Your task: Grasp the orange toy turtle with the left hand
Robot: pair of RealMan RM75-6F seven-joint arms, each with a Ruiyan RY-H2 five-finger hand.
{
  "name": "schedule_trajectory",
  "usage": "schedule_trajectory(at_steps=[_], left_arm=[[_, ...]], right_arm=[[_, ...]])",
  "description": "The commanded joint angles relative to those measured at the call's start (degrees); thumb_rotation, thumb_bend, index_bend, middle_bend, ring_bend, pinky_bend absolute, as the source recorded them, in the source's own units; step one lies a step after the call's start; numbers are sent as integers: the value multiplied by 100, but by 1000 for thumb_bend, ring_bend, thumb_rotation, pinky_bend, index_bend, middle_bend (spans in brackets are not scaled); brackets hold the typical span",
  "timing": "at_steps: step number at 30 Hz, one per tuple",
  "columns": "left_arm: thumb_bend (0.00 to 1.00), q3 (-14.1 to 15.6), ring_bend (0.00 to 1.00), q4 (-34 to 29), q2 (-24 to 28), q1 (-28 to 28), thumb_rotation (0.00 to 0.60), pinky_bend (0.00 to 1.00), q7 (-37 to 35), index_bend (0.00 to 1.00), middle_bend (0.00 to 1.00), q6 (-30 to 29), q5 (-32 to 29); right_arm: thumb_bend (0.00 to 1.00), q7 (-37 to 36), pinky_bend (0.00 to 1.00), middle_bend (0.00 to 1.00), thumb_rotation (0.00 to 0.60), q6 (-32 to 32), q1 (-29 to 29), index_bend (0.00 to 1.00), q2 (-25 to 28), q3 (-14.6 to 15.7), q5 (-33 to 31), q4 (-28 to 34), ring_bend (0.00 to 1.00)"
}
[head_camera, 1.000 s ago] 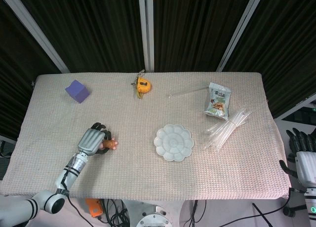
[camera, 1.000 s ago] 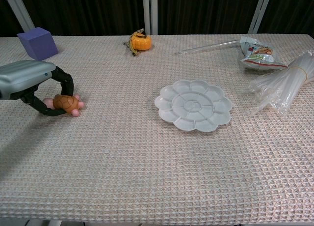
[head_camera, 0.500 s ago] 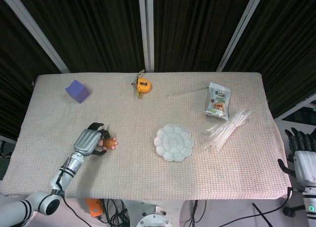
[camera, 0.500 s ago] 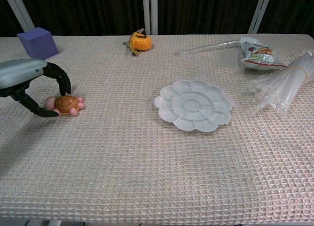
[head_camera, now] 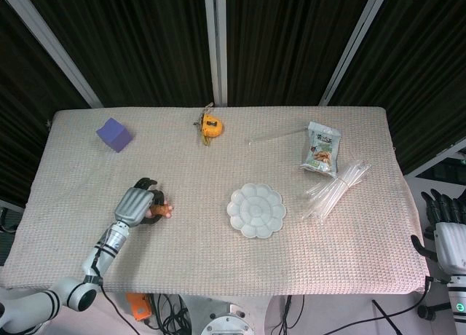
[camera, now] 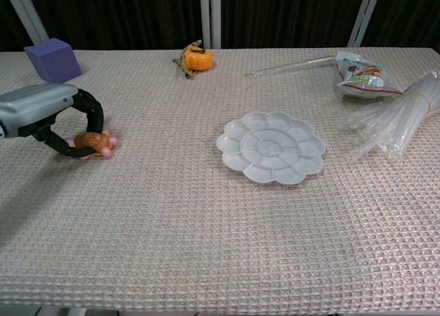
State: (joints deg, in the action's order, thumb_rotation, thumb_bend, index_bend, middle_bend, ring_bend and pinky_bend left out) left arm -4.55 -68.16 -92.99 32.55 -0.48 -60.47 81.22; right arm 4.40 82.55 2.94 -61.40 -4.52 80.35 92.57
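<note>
left hand (camera: 42, 117) at 9 o'clock on the table (camera: 206, 247), fingers curled around the orange toy turtle (camera: 93, 142) resting on the cloth, so the grasp looks nearly closed | right hand (head_camera: 450, 229) off the table at 3 o'clock, holding nothing, fingers slightly apart | flower-shaped palette (camera: 271, 146) at centre | purple cube (camera: 53, 60) at 11 o'clock, well apart

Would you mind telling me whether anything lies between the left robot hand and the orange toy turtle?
Nothing visible does. The left robot hand is already at the orange toy turtle, its dark fingers curled over and around it on the mat. The nearest other thing, the purple cube, sits well behind.
</note>
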Motion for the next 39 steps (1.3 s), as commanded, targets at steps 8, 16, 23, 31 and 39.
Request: schedule_trajectory(at_steps=[8,16,23,31,39], left_arm=[[425,10,352,110,-78,12,600,163,217,784,797,-2,-19],[360,92,265,-100,127,28,600,148,70,534,607,161,-4],[353,113,107,-325,351,60,600,158,200,322,305,182,33],[382,123,108,-554,437,75,600,162,517,344,323,247,-60],[382,107,110,-314,294,108,600,178,710,409,402,230,-84]], right_arm=[[215,15,0,0,600,6,-4,0,15,-1,-13,22,0],[215,12,0,0,600,9,-6,0,16,3,-11,26,0],[216,15,0,0,600,28,-11,0,10,0,-5,22,0],[219,22,0,0,600,2,0,0,4,3,-11,20,0],[219,19,0,0,600,-13,9,0,33,1,-11,36,0]])
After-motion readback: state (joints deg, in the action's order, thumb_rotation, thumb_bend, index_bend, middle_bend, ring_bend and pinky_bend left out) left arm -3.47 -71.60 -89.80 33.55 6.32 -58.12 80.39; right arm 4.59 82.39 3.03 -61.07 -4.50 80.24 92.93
